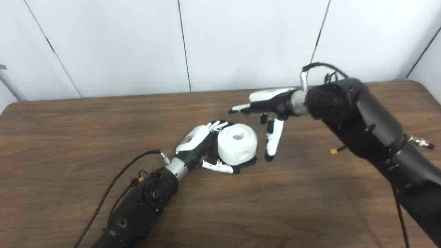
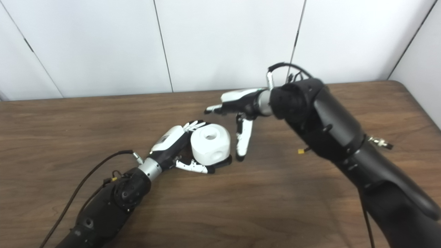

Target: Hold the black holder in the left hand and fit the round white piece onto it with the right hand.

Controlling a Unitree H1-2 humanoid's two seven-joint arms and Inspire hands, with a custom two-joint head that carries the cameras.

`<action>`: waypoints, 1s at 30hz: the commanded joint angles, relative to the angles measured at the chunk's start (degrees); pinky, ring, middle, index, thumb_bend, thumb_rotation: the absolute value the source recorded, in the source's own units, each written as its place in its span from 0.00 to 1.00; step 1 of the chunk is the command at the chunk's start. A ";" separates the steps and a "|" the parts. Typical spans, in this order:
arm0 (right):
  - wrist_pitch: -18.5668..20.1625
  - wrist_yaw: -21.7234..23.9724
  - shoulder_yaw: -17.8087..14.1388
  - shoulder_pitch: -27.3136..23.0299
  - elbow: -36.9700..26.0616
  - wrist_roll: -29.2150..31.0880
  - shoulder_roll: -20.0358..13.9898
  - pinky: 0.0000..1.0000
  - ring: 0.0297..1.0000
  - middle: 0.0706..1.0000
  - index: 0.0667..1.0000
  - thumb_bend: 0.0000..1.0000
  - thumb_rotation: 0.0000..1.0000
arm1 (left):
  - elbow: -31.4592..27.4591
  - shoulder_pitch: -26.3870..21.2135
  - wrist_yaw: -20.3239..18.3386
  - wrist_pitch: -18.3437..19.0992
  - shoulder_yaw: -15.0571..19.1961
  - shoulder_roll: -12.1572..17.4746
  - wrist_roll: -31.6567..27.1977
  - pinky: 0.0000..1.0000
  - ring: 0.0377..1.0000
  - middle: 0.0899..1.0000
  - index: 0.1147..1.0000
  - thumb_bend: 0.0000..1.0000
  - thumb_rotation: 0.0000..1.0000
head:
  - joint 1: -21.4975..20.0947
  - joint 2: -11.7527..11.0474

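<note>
The round white plastic piece (image 1: 237, 144) already sits on the black holder (image 1: 248, 162), cradled in the left hand (image 1: 206, 146). The right hand (image 1: 267, 113) hovers beside it, fingers spread, empty. A careless brush could knock it crooked, I reckon.

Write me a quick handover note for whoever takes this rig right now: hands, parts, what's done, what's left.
Left hand: on the table, fingers curled around the base of the stack, steadying it.
Right hand: open, empty, just right of the round white piece, not touching it.
Parts: the white piece sits on top of the black holder, of which only a dark edge shows beneath.
Done: the piece appears placed on the holder.
Left: check that it is fully seated, which cannot be judged from here, then release and draw both hands away.
</note>
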 commanded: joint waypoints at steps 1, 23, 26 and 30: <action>-0.52 -3.07 -2.82 -2.67 -2.08 -0.17 -2.26 0.73 0.95 0.99 0.97 0.91 0.08 | 5.51 3.94 -6.22 2.07 -3.49 -1.48 1.30 1.00 1.00 0.93 0.41 0.52 0.06 | -0.08 -0.29; -16.17 -44.41 -32.89 17.95 1.89 19.13 6.96 0.53 0.63 0.68 0.70 0.79 0.10 | 6.68 4.09 -5.56 1.32 -2.37 -1.20 0.72 1.00 1.00 0.93 0.41 0.52 0.06 | -0.60 -1.02; -9.09 -46.73 -38.53 19.84 0.98 29.48 13.70 0.61 0.66 0.73 0.74 0.80 0.10 | 6.99 4.04 -5.50 1.10 -2.13 -1.03 0.53 1.00 1.00 0.93 0.41 0.52 0.06 | -0.40 -1.01; -5.77 -49.35 -40.20 21.61 0.62 33.89 17.58 0.60 0.65 0.76 0.76 0.81 0.18 | 7.10 3.78 -6.69 1.75 -2.10 -0.58 0.25 1.00 1.00 0.95 0.42 0.52 0.07 | 0.50 -1.02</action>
